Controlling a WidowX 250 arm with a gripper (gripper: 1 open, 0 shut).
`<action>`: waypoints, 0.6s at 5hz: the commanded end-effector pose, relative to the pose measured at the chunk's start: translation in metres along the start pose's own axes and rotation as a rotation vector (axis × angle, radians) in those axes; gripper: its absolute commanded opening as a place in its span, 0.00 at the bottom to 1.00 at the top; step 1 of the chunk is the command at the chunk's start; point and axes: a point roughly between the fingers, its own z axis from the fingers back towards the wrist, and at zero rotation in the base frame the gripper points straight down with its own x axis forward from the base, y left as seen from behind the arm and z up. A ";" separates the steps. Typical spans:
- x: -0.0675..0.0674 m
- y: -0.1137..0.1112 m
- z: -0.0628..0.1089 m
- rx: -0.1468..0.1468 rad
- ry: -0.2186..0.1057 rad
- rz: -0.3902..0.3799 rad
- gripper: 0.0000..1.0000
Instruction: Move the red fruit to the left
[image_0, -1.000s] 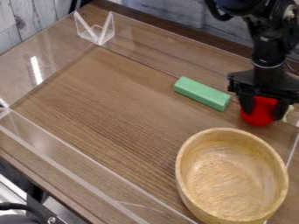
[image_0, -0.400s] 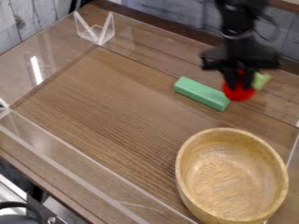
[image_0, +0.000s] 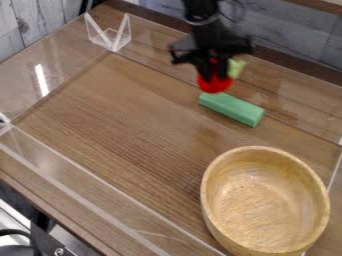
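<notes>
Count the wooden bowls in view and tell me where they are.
1: the wooden bowl sits near the front right corner of the picture, below the green block.

Glossy red fruit (image_0: 215, 76) in the fingers' grip (image_0: 213, 66)

Likely a lab or workshop bench: wooden tabletop (image_0: 107, 120), black robot arm (image_0: 198, 28) above it, dark cable (image_0: 20, 235) at lower left corner, grey wood-plank surface (image_0: 40, 12) beyond the far edge. Exact room type unclear.
</notes>
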 end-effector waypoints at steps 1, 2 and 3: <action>0.022 0.015 0.022 0.000 -0.087 0.062 0.00; 0.031 0.030 0.023 0.018 -0.098 0.056 0.00; 0.037 0.042 0.019 0.045 -0.111 0.070 0.00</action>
